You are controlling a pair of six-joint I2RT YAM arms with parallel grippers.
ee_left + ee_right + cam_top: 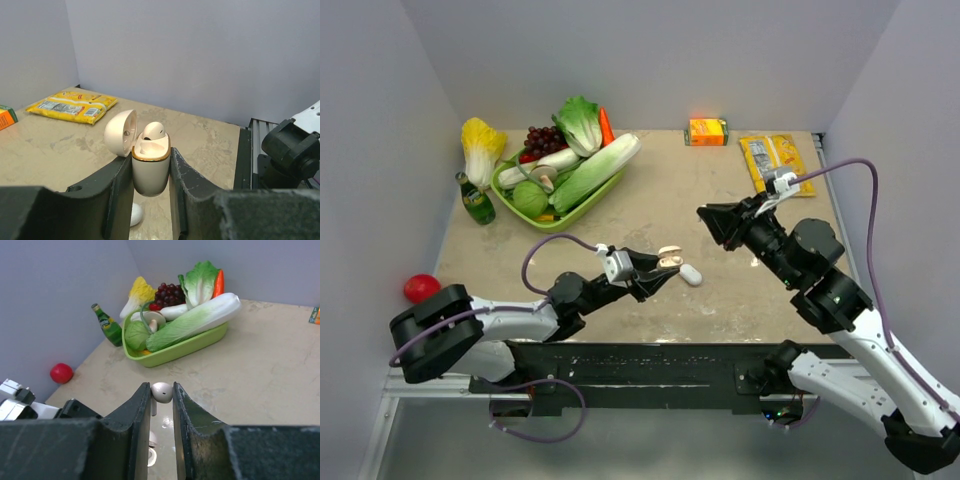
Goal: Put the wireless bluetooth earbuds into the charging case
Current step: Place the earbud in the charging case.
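Observation:
My left gripper (663,268) is shut on the charging case (150,176) and holds it upright above the table, slightly right of its middle. The case's lid (120,132) is swung open to the back. One white earbud (153,131) sits in the case's right-hand slot, its head sticking up. My right gripper (161,390) hovers to the right of the case, shut on the other earbud (162,392), whose stem points down along the left finger. A small white oval object (691,274) lies on the table just beside the case.
A green tray (546,222) full of vegetables stands at the back left, with a green bottle (475,200) and a yellow-white lettuce (480,145) beside it. There is a red ball (421,287) at the left edge. An orange carton (707,131) and a yellow packet (775,160) lie at the back right.

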